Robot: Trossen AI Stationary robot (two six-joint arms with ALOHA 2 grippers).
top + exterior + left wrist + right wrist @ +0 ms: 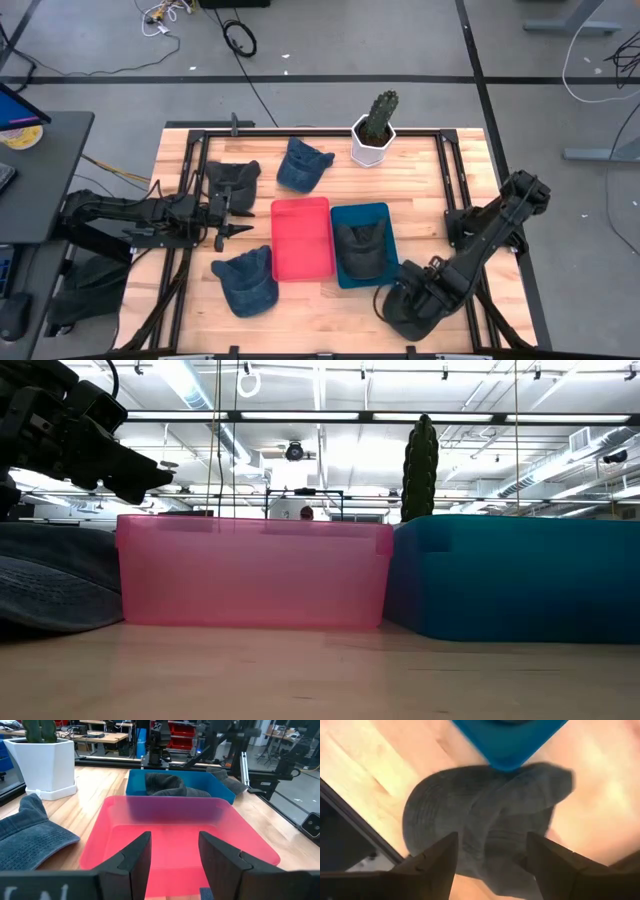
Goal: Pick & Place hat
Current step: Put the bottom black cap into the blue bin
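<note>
Dark grey hat (485,835) lies on the table just off the blue bin's (384,215) corner, right gripper (490,865) over it, fingers apart, not touching. Left gripper (236,213) spread, empty, beside the red bin (300,240). Another hat (360,250) sits in the blue bin.

Hidden and cut-off parts

The right arm covers the grey hat (485,835) from above; the blue bin (510,740) is cropped and blurred in the right wrist view; the cactus's (420,465) pot sits behind the bin.
</note>
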